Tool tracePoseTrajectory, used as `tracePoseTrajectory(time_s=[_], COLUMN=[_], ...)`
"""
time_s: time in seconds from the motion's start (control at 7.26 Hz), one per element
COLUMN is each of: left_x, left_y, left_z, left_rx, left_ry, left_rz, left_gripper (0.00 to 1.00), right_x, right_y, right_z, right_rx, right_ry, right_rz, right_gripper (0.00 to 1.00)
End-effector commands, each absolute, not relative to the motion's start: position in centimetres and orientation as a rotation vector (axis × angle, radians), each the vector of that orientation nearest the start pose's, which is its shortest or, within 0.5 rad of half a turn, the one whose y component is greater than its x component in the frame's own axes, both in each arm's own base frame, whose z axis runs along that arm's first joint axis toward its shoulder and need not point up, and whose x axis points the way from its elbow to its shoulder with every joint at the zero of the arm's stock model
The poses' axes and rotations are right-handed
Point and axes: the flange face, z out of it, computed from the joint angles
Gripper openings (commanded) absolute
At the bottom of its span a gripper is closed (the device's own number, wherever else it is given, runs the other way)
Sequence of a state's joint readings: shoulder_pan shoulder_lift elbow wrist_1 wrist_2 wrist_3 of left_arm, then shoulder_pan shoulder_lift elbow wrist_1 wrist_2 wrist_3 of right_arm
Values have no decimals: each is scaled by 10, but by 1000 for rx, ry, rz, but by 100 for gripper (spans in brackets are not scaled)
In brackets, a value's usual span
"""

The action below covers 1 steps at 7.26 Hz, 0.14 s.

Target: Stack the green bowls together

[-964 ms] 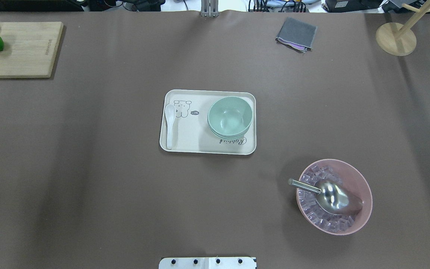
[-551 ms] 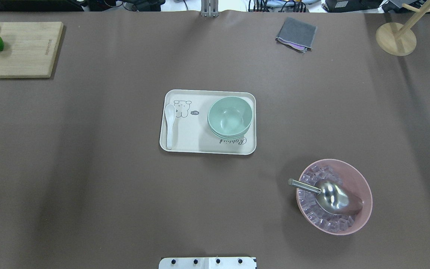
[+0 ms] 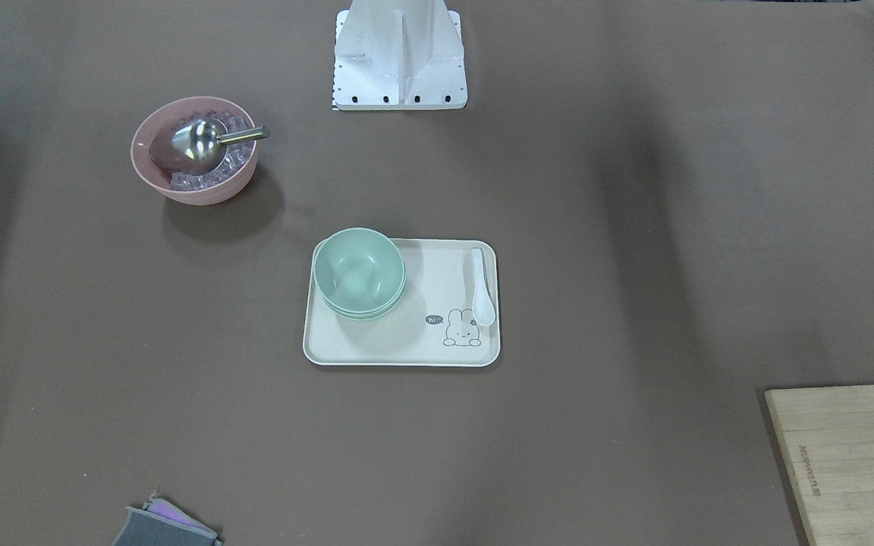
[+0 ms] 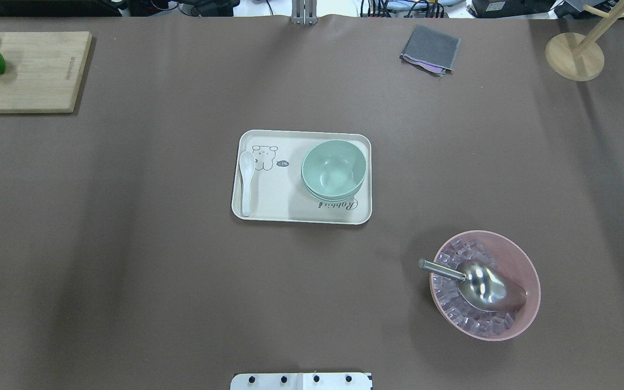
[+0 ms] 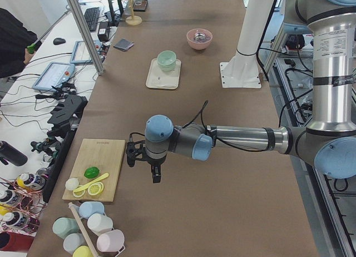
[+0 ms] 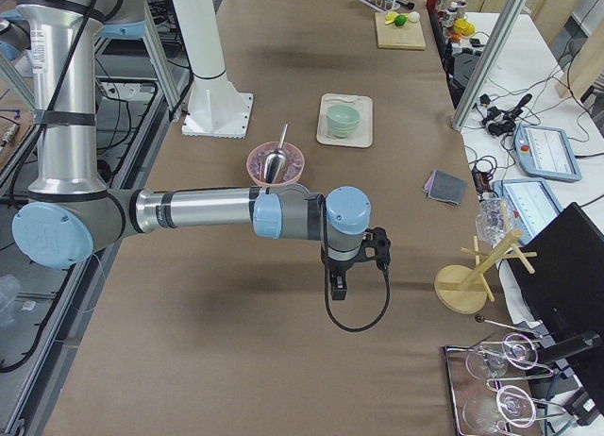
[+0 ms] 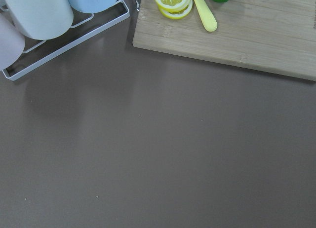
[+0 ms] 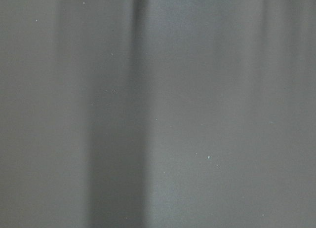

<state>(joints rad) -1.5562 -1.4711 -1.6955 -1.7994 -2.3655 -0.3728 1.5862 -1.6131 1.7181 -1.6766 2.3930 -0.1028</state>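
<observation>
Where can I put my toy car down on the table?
Big bare tabletop lies between the cutting board and the tray, and between the tray and the pink bowl. The tray is crowded: green bowls one side, spoon the other.

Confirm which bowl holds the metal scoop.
The larger pink bowl, standing on the table with clear cubes inside; the green bowls are nested on the tray, the top one empty.

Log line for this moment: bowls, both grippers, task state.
bowls: pale mint-green bowls nested on cream rectangular tray | left gripper: far from tray, open and empty | right gripper: far from tray, open and empty | task: looks done
</observation>
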Motion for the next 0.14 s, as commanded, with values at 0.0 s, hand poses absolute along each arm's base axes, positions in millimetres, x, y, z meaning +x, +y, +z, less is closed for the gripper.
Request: tracePoseTrajectory(time_s=[0.0], left_x=[-55], left_y=[-466], left_z=[617], left_rx=[86], left_ry=[824], left_rz=[-235], left_gripper=[98], right_x=[67], right_y=[-471], right_z=[614], right_rx=[47], right_ry=[-823], right_rz=[-82], right_gripper=[100])
